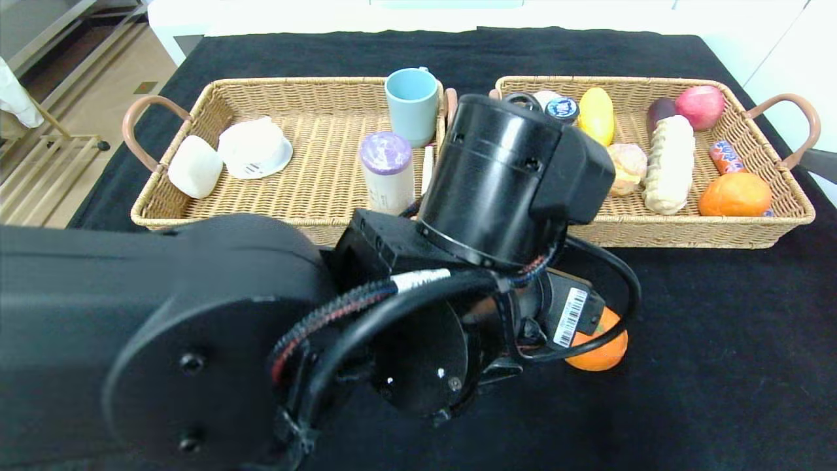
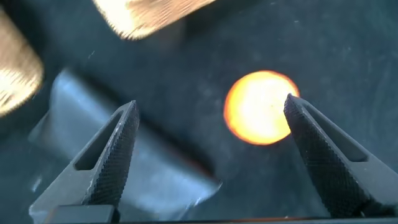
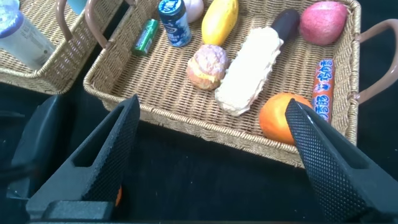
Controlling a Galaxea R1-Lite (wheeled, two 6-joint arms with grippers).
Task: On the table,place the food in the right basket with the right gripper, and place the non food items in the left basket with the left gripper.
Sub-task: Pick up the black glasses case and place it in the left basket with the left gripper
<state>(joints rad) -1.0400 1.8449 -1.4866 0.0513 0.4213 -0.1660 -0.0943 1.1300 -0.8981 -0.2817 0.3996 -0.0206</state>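
Left gripper wide open, empty, above black cloth, orange by one finger, no legible labels.

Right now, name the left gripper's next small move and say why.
Probably shift the open left gripper sideways, off the round orange fruit and over the flat grey packet on the black cloth. The fruit is food, so it belongs to the open right gripper; the packet looks non-food.

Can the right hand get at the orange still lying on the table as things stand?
Probably not cleanly: the left arm hangs over the orange, its open left hand right above it. The right hand, open, sits by the right basket.
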